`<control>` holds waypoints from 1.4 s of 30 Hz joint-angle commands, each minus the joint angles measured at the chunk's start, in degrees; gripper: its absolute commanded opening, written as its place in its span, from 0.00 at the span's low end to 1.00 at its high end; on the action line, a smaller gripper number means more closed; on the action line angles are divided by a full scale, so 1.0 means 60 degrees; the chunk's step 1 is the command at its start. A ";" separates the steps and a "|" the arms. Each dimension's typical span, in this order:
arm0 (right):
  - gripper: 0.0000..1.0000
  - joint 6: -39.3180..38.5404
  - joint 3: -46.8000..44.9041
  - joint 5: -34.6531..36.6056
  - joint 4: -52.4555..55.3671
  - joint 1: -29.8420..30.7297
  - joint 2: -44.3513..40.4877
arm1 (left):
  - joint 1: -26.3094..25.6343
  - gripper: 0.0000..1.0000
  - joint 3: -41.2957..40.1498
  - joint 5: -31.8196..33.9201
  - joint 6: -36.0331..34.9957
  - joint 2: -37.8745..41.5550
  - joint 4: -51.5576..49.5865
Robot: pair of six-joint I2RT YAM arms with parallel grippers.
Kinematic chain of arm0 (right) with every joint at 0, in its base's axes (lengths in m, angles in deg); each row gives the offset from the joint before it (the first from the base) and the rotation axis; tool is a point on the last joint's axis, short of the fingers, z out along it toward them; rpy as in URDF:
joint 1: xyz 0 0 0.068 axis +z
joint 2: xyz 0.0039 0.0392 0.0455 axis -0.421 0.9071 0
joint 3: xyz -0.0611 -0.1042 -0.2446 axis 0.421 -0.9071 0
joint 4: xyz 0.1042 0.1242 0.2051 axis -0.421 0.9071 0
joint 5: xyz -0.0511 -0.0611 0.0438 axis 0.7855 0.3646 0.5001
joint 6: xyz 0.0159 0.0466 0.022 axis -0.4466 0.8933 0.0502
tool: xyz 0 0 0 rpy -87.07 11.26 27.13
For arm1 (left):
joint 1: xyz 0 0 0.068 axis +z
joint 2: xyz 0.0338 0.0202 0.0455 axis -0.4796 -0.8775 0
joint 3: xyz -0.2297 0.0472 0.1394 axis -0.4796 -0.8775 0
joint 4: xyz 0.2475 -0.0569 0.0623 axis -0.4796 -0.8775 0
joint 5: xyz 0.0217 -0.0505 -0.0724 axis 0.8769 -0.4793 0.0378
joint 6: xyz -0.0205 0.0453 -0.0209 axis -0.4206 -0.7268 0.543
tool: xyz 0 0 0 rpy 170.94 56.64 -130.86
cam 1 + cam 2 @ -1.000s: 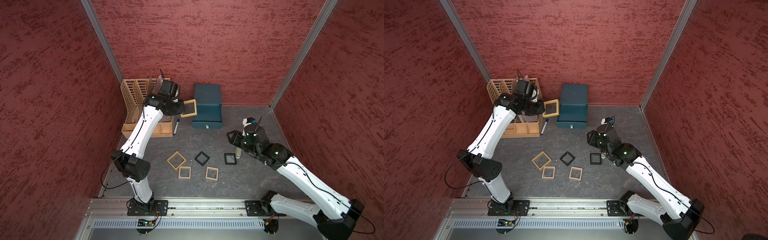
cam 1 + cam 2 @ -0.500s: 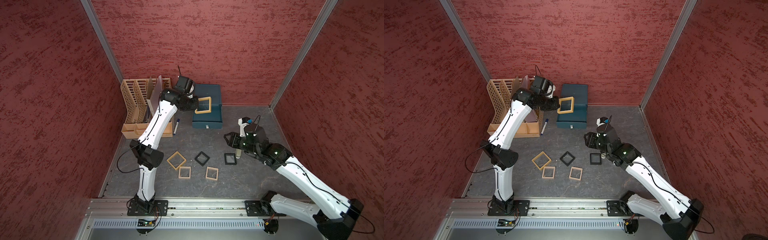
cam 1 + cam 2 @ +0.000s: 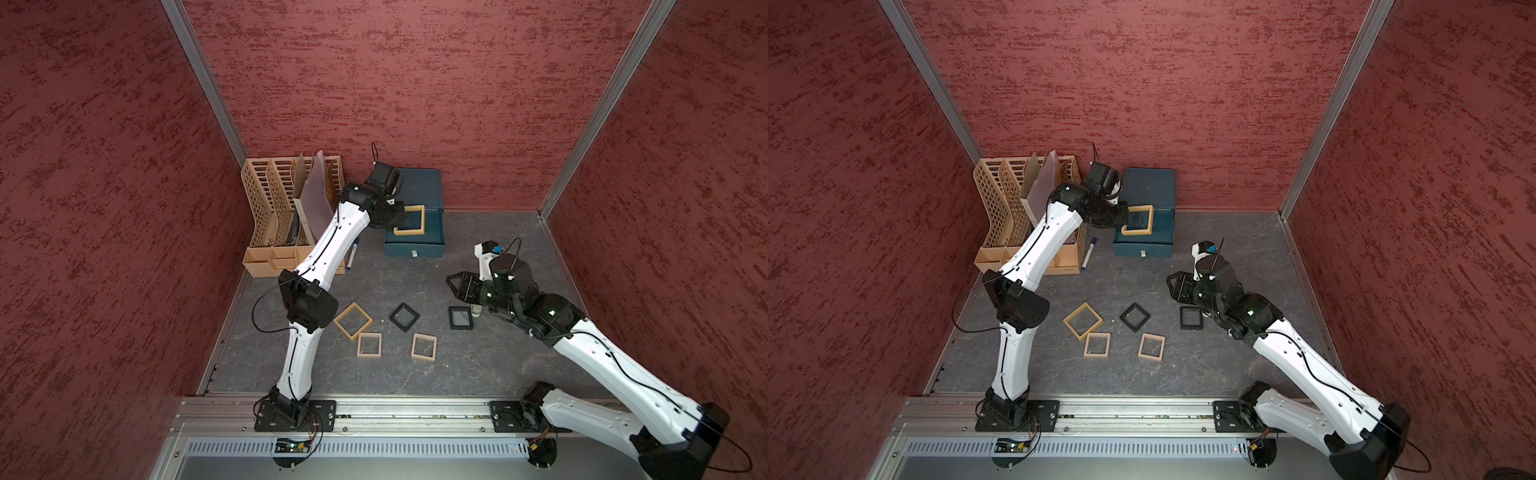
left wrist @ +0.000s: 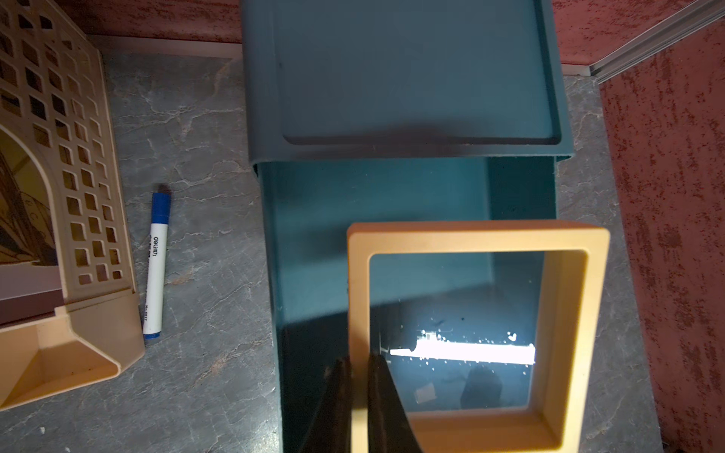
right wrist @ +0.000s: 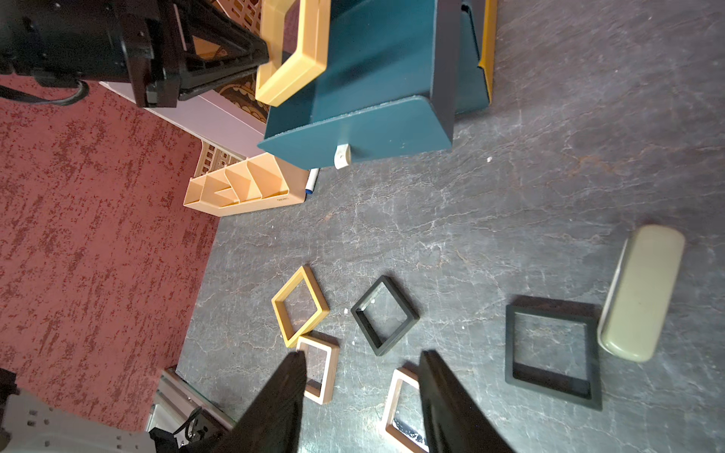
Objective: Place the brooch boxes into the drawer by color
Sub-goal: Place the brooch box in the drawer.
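In both top views, the left pincer (image 3: pixel 395 219) is pinching one rim of a mustard brooch box (image 3: pixel 422 220), hanging it over the pulled-out tray of the drawer (image 3: pixel 415 246). The other brooch boxes (image 3: pixel 460 308) are lying on the grey marbled desk (image 3: pixel 498 365), with red walls standing close around. The right pincer (image 3: pixel 451 286) is hovering spread and empty.

In the left wrist view, the fingers (image 4: pixel 380 392) are pressing on the frame alone. That seems wise: the box is looking light and stiff, its clear window is probably delicate, and a one-sided hold is likely to swivel.

In the right wrist view, the file rack (image 5: pixel 243 188) is crowding the drawer's side.
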 commanded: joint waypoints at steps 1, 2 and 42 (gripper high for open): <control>0.51 0.0155 -0.0123 -0.0288 -0.0496 0.0097 -0.0233 | -0.0059 0.00 0.0176 0.0464 -0.0147 -0.0212 0.0269; 0.51 0.0195 -0.0129 -0.0267 -0.0484 0.0092 -0.0226 | -0.0067 0.00 0.0185 0.0481 -0.0164 -0.0273 0.0284; 0.52 0.0528 -0.0171 -0.0300 -0.0599 0.0096 -0.0218 | -0.0301 0.16 0.1155 0.1121 -0.0165 -0.1642 0.0007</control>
